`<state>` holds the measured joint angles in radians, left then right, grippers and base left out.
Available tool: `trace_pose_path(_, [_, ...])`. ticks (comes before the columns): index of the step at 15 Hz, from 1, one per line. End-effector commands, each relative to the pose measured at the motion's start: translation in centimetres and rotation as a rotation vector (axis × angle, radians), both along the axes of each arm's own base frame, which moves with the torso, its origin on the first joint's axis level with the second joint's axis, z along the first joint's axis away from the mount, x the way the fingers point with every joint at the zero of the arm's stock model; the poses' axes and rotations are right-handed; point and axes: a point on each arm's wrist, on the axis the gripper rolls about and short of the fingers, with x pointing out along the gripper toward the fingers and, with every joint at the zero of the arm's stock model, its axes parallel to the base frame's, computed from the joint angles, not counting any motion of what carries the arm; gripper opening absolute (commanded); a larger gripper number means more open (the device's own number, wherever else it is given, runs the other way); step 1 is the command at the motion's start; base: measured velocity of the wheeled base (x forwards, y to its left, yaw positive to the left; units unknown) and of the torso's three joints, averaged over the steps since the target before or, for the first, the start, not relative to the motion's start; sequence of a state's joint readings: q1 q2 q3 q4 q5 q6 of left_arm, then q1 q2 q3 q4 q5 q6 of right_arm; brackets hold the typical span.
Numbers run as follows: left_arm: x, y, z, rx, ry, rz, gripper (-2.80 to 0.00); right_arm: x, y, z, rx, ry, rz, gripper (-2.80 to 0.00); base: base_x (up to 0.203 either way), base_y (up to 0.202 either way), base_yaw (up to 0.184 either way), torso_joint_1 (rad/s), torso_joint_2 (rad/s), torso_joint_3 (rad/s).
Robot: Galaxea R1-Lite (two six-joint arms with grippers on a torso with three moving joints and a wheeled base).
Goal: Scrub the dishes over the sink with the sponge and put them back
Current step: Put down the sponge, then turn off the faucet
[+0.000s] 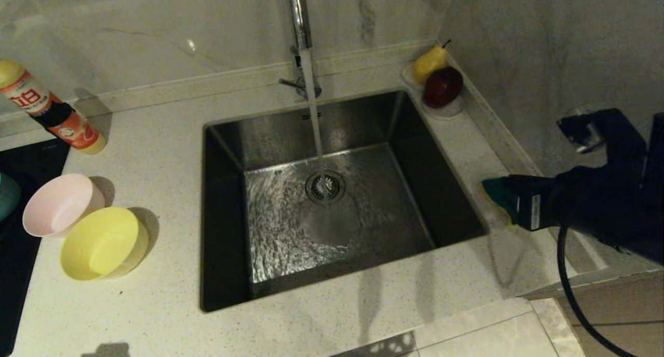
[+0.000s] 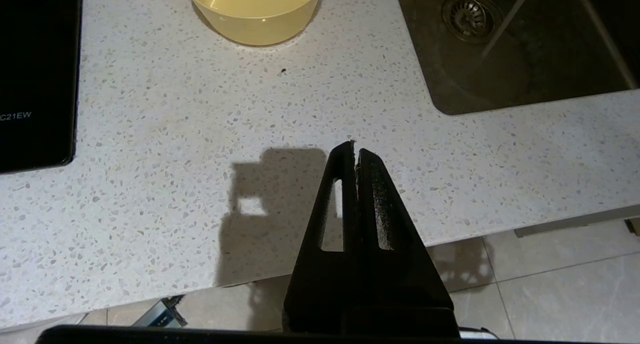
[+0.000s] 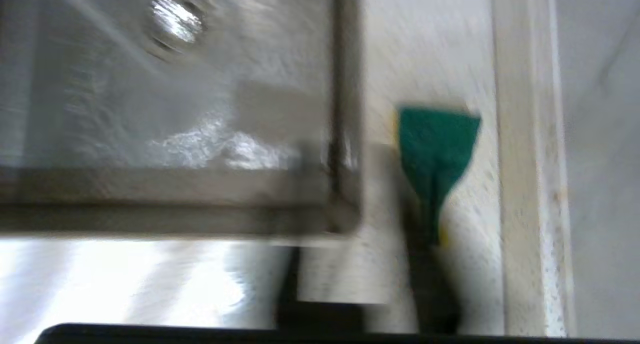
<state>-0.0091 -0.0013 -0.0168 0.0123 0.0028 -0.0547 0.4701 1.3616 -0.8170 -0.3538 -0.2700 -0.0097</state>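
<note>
My right gripper (image 1: pixel 511 205) is shut on the sponge (image 1: pixel 494 190), green face up, just above the counter strip right of the sink (image 1: pixel 223 217). In the right wrist view the sponge (image 3: pixel 437 144) is pinched narrow where the gripper (image 3: pixel 431 236) squeezes it, with a little yellow foam showing at the fingers. A pale pink bowl (image 1: pixel 57 204) and a yellow bowl (image 1: pixel 101 243) stand empty on the counter left of the sink. My left gripper (image 2: pixel 355 151) hangs shut and empty over the counter's front edge, the yellow bowl (image 2: pixel 255 9) beyond it.
Water runs from the chrome tap (image 1: pixel 299 14) onto the drain strainer (image 1: pixel 325 186). A white dish (image 1: pixel 446 110) with a pear and a red apple sits at the back right corner. A detergent bottle (image 1: pixel 52 110) lies far left. A black cooktop (image 1: pixel 15 253) borders the bowls.
</note>
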Motion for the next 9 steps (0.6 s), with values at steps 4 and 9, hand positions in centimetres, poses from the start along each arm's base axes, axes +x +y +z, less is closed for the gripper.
trace_pose_path(4, [0.0, 0.0, 0.0, -0.001, 0.0, 0.0, -2.8, -8.1, -2.7, 2.6, 0.065, -0.181, 0.257, -2.8, 0.0, 0.0, 0.0, 0.0, 0.0, 0.0])
trace_pose_path(9, [0.0, 0.0, 0.0, -0.001, 0.0, 0.0, -2.8, -14.6, -7.2, 0.3, 0.048, -0.248, 0.386, -2.8, 0.0, 0.0, 0.0, 0.0, 0.0, 0.0])
